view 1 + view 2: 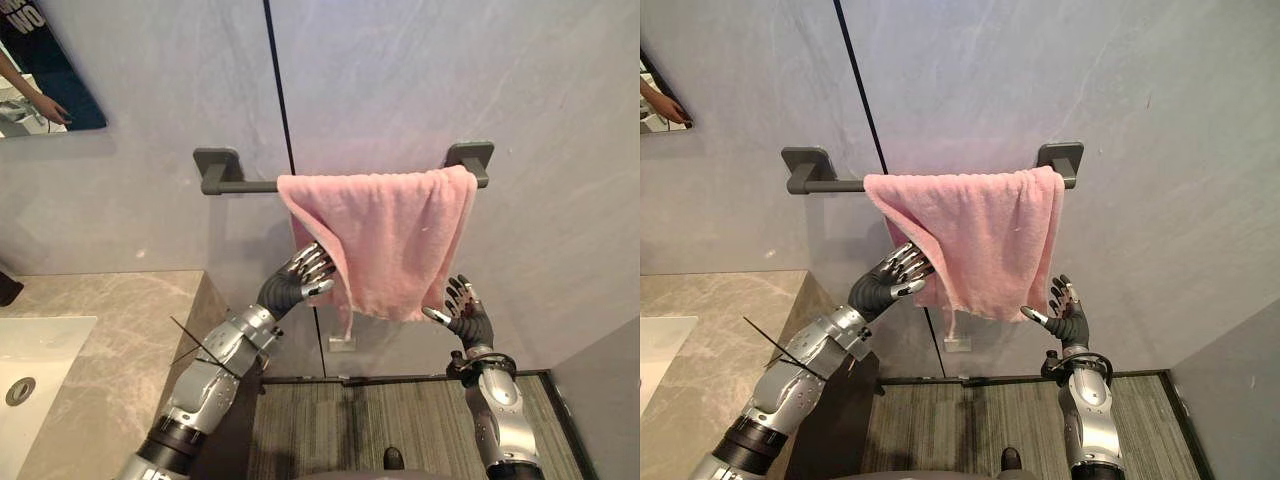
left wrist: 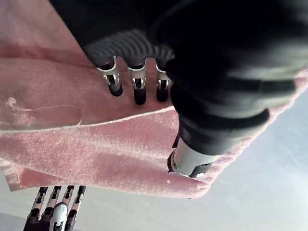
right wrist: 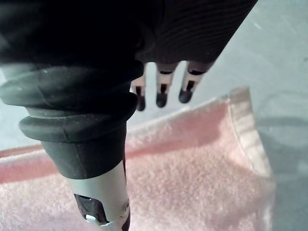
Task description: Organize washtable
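Pink towel (image 1: pixel 390 240) hangs over the grey wall bar (image 1: pixel 240 185), bunched toward the bar's right end; the left stretch of the bar is bare. It drapes unevenly, with the left edge slanting inward and the lower hem ragged.

My left hand (image 1: pixel 298 275) lies against the towel's left edge, fingers nearly straight on the cloth, nothing gripped. My right hand (image 1: pixel 465 315) is just under the lower right corner, fingers spread upward, holding nothing.

Judgement: hanging is done; squaring the towel and spreading it along the bar are left. The table (image 1: pixel 120 340), off to the left, shows only its near corner beside the sink (image 1: pixel 40 360).
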### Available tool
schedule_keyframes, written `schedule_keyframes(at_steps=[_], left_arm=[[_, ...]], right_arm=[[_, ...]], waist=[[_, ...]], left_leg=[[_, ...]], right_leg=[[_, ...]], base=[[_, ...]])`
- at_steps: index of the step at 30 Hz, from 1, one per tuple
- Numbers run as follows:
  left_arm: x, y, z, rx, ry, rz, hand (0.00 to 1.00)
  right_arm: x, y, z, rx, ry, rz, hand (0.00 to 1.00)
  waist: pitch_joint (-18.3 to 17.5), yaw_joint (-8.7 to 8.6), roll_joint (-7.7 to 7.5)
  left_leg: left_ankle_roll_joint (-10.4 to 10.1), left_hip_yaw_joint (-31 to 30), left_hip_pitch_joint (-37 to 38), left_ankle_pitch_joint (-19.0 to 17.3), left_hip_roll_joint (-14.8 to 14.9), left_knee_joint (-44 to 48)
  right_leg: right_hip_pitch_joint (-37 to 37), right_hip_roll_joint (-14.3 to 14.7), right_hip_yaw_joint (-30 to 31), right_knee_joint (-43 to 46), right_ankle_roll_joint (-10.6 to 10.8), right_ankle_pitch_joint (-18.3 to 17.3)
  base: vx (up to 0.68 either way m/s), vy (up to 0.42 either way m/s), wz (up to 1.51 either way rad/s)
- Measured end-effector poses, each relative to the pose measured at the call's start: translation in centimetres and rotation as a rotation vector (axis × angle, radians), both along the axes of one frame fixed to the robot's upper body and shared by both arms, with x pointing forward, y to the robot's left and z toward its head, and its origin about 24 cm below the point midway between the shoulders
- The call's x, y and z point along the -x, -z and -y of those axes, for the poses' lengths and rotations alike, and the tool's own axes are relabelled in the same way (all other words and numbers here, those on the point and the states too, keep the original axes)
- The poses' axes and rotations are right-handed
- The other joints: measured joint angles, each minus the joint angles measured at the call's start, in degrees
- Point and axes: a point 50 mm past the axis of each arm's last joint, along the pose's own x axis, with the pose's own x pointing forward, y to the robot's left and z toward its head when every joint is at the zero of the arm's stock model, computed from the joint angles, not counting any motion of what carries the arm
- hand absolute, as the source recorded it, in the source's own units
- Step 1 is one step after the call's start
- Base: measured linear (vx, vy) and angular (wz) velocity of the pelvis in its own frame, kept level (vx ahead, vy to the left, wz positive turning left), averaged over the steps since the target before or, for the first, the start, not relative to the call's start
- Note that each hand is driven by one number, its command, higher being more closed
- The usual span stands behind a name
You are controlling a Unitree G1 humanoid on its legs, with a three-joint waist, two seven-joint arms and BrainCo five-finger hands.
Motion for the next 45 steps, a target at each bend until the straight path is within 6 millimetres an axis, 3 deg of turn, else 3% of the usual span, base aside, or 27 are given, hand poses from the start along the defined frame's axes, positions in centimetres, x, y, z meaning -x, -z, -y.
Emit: schedule_keyframes(at_steps=[8,9,16,20,31,36,45], left_arm=[[-0.8,-0.2,0.5,-0.107,0.049,0.038,0.0],[-0.9,-0.4,0.5,-0.14,0.06,0.057,1.0],[-1.4,-0.8,1.3,-0.253,0.024,0.136,1.0],[-2.1,-1.6,2.0,-0.218,-0.127,0.184,1.0],[-3.1,-2.8,-0.7,-0.368,-0.524,0.282,1.0],[-2.6,-3.3,-2.4,-0.35,-0.688,0.294,1.0],[-0.8,-3.3,-5.7,-0.321,-0.898,0.277,1.0]], right_arm=[[0.0,0.0,-0.1,0.002,-0.011,-0.002,0.0],[0.0,0.0,-0.2,0.001,-0.025,-0.001,0.0],[-0.1,0.0,-0.5,0.0,-0.042,-0.002,0.0],[-0.1,0.2,-0.9,-0.022,-0.037,-0.007,0.0],[0.0,0.5,-1.2,-0.063,-0.004,-0.019,0.0],[0.0,-0.4,-1.0,-0.057,0.014,0.014,0.0],[0.9,0.4,-0.8,-0.073,0.044,-0.017,0.0]], waist=[[0.05,-0.07,-0.08],[0.07,-0.1,-0.11],[0.55,-0.21,-0.86],[0.8,-0.15,-1.23],[0.87,-0.03,-1.02],[1.15,0.04,-0.56],[1.35,0.23,-0.19]], left_leg=[[-0.03,0.08,-0.42,-0.01,0.02,-0.01],[-0.03,0.08,-0.45,-0.01,0.02,-0.01],[-0.02,0.09,-0.45,0.0,-0.02,-0.01],[0.0,0.15,-0.44,0.0,-0.33,0.01],[0.0,0.53,-0.27,0.0,-0.31,-0.01],[0.01,0.65,0.1,-0.01,-0.28,-0.03],[-0.03,1.19,0.61,-0.01,-0.05,-0.03]], right_leg=[[-0.54,0.0,0.16,0.0,-0.05,0.1],[-0.59,0.0,0.16,-0.01,-0.05,0.11],[-0.59,-0.03,0.18,-0.01,-0.05,0.25],[-0.61,0.29,0.19,0.0,0.03,0.35],[-0.52,0.56,0.3,0.03,0.04,0.36],[-0.2,0.6,0.4,0.05,0.09,0.4],[0.13,0.8,0.62,-0.02,0.08,0.38]], base=[[-0.01,-0.003,-0.01],[0.0,0.0,0.0],[0.0,0.0,0.0],[-0.01,-0.003,0.0],[0.0,0.0,0.0],[0.0,0.0,0.0],[0.0,0.0,0.0]])
